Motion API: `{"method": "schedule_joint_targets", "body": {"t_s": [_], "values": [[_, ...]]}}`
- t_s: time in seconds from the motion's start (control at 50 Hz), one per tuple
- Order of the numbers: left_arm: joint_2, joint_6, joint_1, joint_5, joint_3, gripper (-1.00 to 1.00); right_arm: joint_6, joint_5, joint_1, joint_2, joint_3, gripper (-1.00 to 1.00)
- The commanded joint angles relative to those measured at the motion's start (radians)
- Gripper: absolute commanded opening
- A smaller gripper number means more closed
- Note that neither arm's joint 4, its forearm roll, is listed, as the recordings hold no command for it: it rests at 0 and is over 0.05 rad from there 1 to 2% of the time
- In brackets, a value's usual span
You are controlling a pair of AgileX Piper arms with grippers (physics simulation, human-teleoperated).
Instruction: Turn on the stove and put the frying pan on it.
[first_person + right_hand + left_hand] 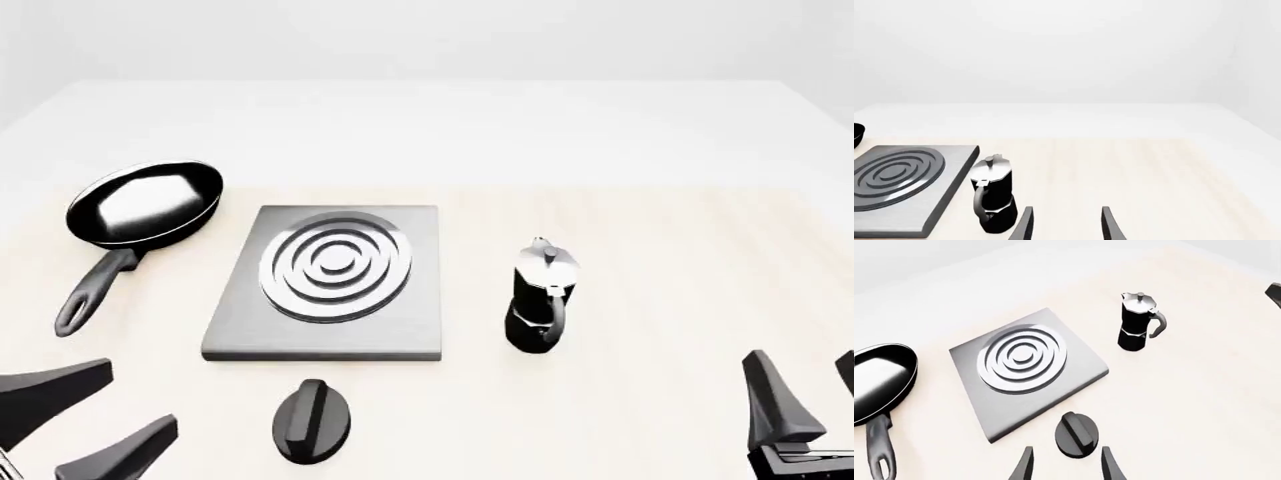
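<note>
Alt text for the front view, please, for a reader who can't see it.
A grey stove plate lies mid-table, its black knob nearer the camera, the frying pan to its left and a moka pot to its right. The left gripper and right gripper, both open, hold nothing.

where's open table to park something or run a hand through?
Free: the wide strip right of the coffee pot, up to the right hand, and the far table behind the stove plate. Crowded: the left side, where frying pan, plate, knob and left hand sit close.
</note>
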Motion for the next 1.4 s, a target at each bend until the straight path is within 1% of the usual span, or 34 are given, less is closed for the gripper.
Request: {"method": "schedule_joint_targets", "body": {"t_s": [0.02, 0.04, 0.08, 0.12, 0.16, 0.22, 0.24, 0.3, 0.34, 0.58, 0.66, 0.78, 0.92, 0.98, 1.02, 1.12, 1.3, 1.32, 1.4], "values": [[0.044, -0.024, -0.041, -0.055, 0.062, 1.00, 0.000, 0.000, 0.000, 0.000, 0.000, 1.00], [0.037, -0.014, -0.036, -0.057, 0.066, 1.00, 0.000, 0.000, 0.000, 0.000, 0.000, 1.00], [0.047, -0.026, -0.045, -0.079, 0.085, 1.00, 0.000, 0.000, 0.000, 0.000, 0.000, 1.00], [0.055, -0.021, -0.044, -0.104, 0.108, 1.00, 0.000, 0.000, 0.000, 0.000, 0.000, 1.00], [0.071, -0.036, -0.052, -0.127, 0.124, 1.00, 0.000, 0.000, 0.000, 0.000, 0.000, 1.00], [0.077, -0.037, -0.053, -0.138, 0.131, 1.00, 0.000, 0.000, 0.000, 0.000, 0.000, 1.00], [0.093, -0.058, -0.070, -0.155, 0.139, 1.00, 0.000, 0.000, 0.000, 0.000, 0.000, 1.00], [0.095, -0.045, -0.062, -0.166, 0.148, 1.00, 0.000, 0.000, 0.000, 0.000, 0.000, 1.00], [0.120, -0.064, -0.071, -0.199, 0.167, 1.00, 0.000, 0.000, 0.000, 0.000, 0.000, 1.00], [0.239, -0.075, -0.078, -0.344, 0.220, 1.00, 0.000, 0.000, 0.000, 0.000, 0.000, 1.00], [0.265, -0.082, -0.083, -0.374, 0.229, 1.00, 0.000, 0.000, 0.000, 0.000, 0.000, 1.00], [0.324, -0.110, -0.093, -0.458, 0.267, 1.00, 0.000, 0.000, 0.000, 0.000, 0.000, 1.00], [0.386, -0.126, -0.092, -0.548, 0.304, 1.00, 0.000, 0.000, 0.000, 0.000, 0.000, 1.00], [0.401, -0.101, -0.065, -0.587, 0.322, 1.00, 0.000, 0.000, 0.000, 0.000, 0.000, 1.00], [0.422, -0.123, -0.076, -0.606, 0.326, 1.00, 0.000, 0.000, 0.000, 0.000, 0.000, 1.00], [0.469, -0.131, -0.080, -0.662, 0.342, 1.00, 0.000, 0.000, 0.000, 0.000, 0.000, 1.00], [0.549, -0.126, -0.075, -0.763, 0.371, 1.00, 0.000, 0.000, 0.000, 0.000, 0.000, 1.00], [0.569, -0.127, -0.072, -0.787, 0.377, 1.00, 0.000, 0.000, 0.000, 0.000, 0.000, 1.00], [0.600, -0.134, -0.073, -0.823, 0.384, 1.00, 0.000, 0.000, 0.000, 0.000, 0.000, 1.00]]}}
